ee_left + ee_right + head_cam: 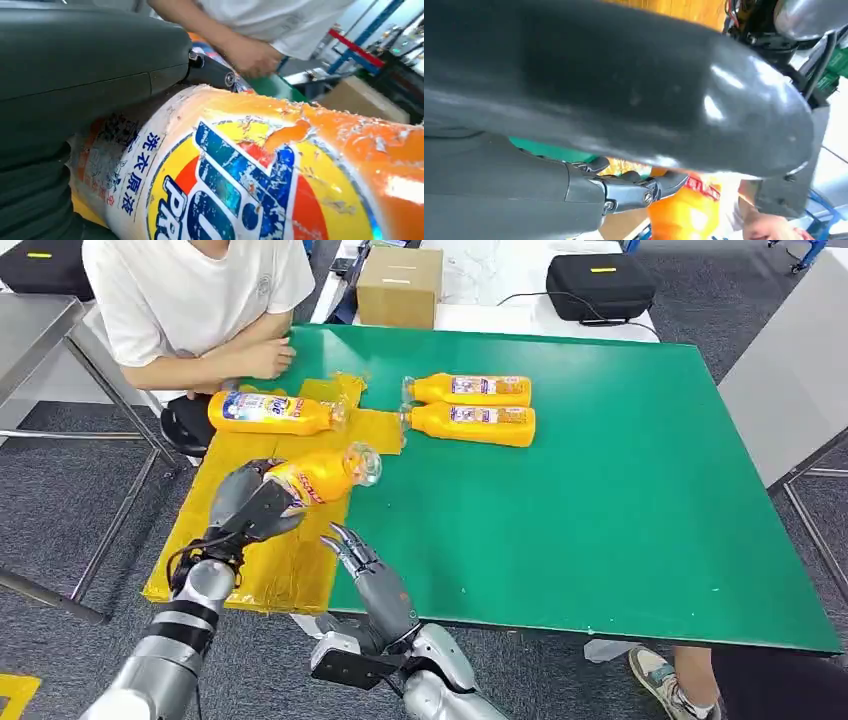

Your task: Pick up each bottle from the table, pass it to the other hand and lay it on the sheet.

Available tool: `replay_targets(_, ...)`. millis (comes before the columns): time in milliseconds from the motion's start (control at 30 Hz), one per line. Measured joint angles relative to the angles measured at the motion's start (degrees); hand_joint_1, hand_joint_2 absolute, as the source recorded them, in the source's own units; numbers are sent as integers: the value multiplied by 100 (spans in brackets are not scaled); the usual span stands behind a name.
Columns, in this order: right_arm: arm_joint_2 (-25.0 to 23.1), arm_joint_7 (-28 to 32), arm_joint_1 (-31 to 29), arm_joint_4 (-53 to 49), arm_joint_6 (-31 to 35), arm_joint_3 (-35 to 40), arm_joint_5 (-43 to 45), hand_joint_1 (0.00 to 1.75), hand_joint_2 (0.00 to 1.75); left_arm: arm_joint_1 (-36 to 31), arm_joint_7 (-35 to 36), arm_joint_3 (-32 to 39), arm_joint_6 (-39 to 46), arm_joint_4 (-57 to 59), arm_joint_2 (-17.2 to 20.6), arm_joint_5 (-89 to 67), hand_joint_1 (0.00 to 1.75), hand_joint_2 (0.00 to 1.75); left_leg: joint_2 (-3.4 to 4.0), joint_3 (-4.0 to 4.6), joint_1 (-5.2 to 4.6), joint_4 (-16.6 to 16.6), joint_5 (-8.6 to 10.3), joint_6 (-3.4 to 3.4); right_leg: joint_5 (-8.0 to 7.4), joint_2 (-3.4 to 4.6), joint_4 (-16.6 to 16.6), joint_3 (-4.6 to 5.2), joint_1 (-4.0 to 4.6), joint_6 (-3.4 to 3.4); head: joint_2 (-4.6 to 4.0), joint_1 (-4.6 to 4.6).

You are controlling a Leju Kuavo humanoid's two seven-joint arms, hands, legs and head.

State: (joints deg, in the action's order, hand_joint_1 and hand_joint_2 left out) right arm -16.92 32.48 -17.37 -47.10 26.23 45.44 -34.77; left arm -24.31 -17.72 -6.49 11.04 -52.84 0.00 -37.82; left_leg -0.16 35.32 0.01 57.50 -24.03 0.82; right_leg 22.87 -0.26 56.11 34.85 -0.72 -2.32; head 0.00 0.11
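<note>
Head view: bottle [318, 477] clasped in left robot hand [250, 506], cap toward table's far right; right robot hand [368, 570] spread, empty.

The held bottle [322, 476] had its base end covered by the left hand [250, 506], and in the left wrist view its cap end ran past the picture's edge. The person [195, 300] was cut off at the top of the head view, the face out of frame. The yellow sheet [270, 570] lay partly hidden beneath the left hand and bottle. In the right wrist view the right hand [634, 187] was mostly blocked by its grey cover
</note>
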Motion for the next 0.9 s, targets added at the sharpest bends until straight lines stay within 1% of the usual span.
replay_targets(100, 7, 74, 4, -43, -118, 44, 89, 0, 0, -329, 328, -154, -84, 490, 235, -958, 162, 175, 0, 1, 4, 0, 1, 0, 0, 1, 0, 0, 3, 0, 0, 2)
replay_targets(133, 11, 81, 5, -59, -146, 55, 103, 0, 0, -450, 387, -221, -116, 634, 304, -1192, 166, 175, 1, 2, 4, 0, 1, 0, 0, 1, 1, 0, 2, 0, 0, 2)
replay_targets(267, 31, 114, 33, -114, -188, 83, 116, 0, 0, -766, 498, -400, -188, 1084, 500, -1440, 173, 175, 8, 1, 4, 1, 0, 0, 0, 4, 0, 3, 2, 1, 0, 0)
replay_targets(367, 31, 164, 34, -131, -208, 98, 164, 0, 0, -1048, 796, -607, -446, 1471, 586, -1827, 175, 175, -1, 3, 4, 1, 1, 0, 0, 0, 0, 2, 3, 0, 0, 2)
replay_targets(400, 31, 177, 34, -136, -219, 107, 199, 0, 0, -1145, 902, -652, -530, 1607, 599, -1931, 161, 175, 1, 3, 4, 1, 2, 0, 0, 1, 0, 3, 3, 1, 0, 2)
replay_targets(433, 31, 197, 33, -140, -238, 118, 231, 0, 0, -1257, 995, -712, -616, 1753, 603, -2020, 113, 175, 1, 3, 4, 1, 2, 1, 0, 2, 1, 2, 3, 1, 0, 2)
replay_targets(500, 31, 240, 31, -140, -291, 151, 280, 0, 0, -1492, 1119, -826, -763, 2011, 605, -2178, 113, 175, 1, 4, 4, 1, 2, 1, -1, 2, 1, 2, 2, 0, 0, 2)
replay_targets(567, 31, 267, 21, -140, -288, 190, 326, 0, 0, -1667, 1101, -876, -921, 2201, 605, -2154, 3, 175, 1, 3, 4, 1, 2, 1, -1, 2, 1, 1, 2, 0, 0, 2)
replay_targets(600, 31, 282, 19, -138, -280, 197, 348, 0, 0, -1735, 1062, -876, -1008, 2288, 603, -2115, 0, 175, 1, 4, 4, 1, 2, 1, -1, 2, 1, 1, 2, 0, 0, 2)
replay_targets(700, 28, 354, 9, -127, -264, 205, 415, 0, 0, -1861, 966, -887, -1206, 2471, 601, -2030, 0, 175, 2, 4, 4, 1, 2, 1, -1, 2, 1, 2, 2, 0, 0, 0)
replay_targets(800, 22, 453, 2, -94, -262, 216, 525, 0, 0, -2016, 859, -946, -1883, 2677, 601, -1986, 0, 175, 1, 7, 4, 1, 2, 1, 0, 2, 1, 3, 3, 0, 0, 2)
replay_targets(900, 15, 543, -2, -51, -269, 216, 625, 0, 0, -2133, 780, -1016, -2304, 2831, 601, -1938, 0, 175, 1, 7, 4, 1, 2, 1, 0, 2, 1, 2, 3, 0, 0, 4)
